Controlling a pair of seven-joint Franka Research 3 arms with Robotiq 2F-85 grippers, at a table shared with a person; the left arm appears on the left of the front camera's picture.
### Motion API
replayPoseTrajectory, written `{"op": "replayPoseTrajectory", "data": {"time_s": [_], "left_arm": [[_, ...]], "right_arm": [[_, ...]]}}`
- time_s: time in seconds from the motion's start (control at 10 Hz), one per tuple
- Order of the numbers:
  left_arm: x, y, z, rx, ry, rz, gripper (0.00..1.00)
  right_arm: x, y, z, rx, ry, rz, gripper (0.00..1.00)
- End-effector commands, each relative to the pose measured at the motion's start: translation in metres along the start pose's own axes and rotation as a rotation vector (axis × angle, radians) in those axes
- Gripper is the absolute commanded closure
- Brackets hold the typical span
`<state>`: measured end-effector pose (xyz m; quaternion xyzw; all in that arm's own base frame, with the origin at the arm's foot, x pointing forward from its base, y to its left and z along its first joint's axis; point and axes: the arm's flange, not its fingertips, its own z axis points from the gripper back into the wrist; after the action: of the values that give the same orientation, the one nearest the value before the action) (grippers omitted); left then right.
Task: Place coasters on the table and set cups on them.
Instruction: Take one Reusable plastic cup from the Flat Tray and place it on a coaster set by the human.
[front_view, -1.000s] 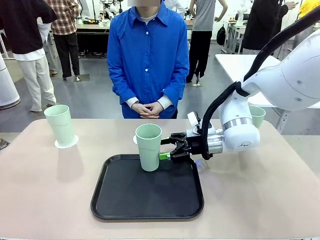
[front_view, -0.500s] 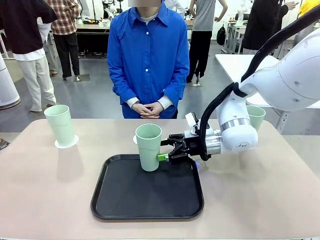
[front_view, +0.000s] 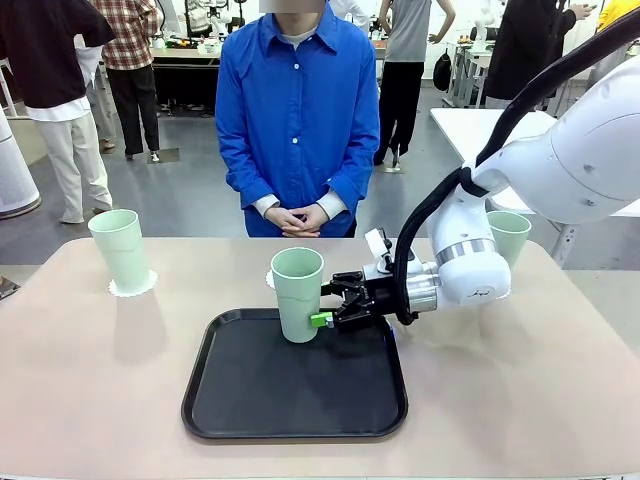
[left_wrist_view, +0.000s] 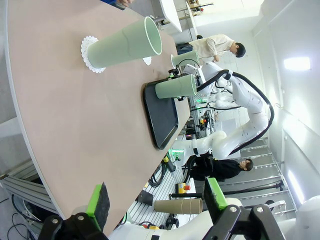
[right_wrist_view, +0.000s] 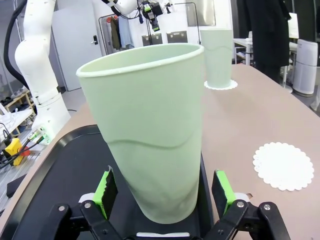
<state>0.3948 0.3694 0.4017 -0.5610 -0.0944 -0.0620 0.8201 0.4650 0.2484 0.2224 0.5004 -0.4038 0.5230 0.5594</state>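
A mint-green cup (front_view: 298, 294) stands upright at the back of the black tray (front_view: 290, 395). My right gripper (front_view: 325, 319) reaches in from the right, low by the cup's base. In the right wrist view its open green pads (right_wrist_view: 105, 187) flank that cup (right_wrist_view: 150, 145), with small gaps on both sides. An empty coaster (right_wrist_view: 284, 166) lies on the table (front_view: 100, 380) just beyond the tray. A second cup (front_view: 120, 249) stands on a coaster (front_view: 133, 288) at far left. A third cup (front_view: 510, 232) shows behind my right arm. My left gripper (left_wrist_view: 157, 200) hangs open off the table's edge.
A person in a blue shirt (front_view: 297, 120) stands at the far edge with hands clasped (front_view: 295, 217). A white table (front_view: 480, 130) stands behind at right. Other people walk in the background.
My right gripper has slid left along the tray's back edge, bringing its open fingers around the lower part of the cup. The cups have not moved.
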Motion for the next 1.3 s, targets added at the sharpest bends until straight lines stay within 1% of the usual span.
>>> {"op": "replayPoseTrajectory", "data": {"time_s": [0.0,0.7,1.1,1.2], "left_arm": [[-0.001,-0.002,0.001,0.004,-0.002,0.001,0.0],[-0.001,-0.002,0.001,0.004,-0.002,0.001,0.0],[-0.001,-0.002,0.001,0.004,-0.002,0.001,0.0],[-0.001,-0.002,0.001,0.004,-0.002,0.001,0.0]], "right_arm": [[0.0,-0.006,-0.006,0.028,0.012,-0.026,0.0],[-0.001,-0.013,-0.027,0.046,0.024,-0.027,0.0],[0.0,-0.014,-0.041,0.07,0.046,-0.038,0.0],[0.0,-0.013,-0.042,0.068,0.058,-0.021,0.0]]}}
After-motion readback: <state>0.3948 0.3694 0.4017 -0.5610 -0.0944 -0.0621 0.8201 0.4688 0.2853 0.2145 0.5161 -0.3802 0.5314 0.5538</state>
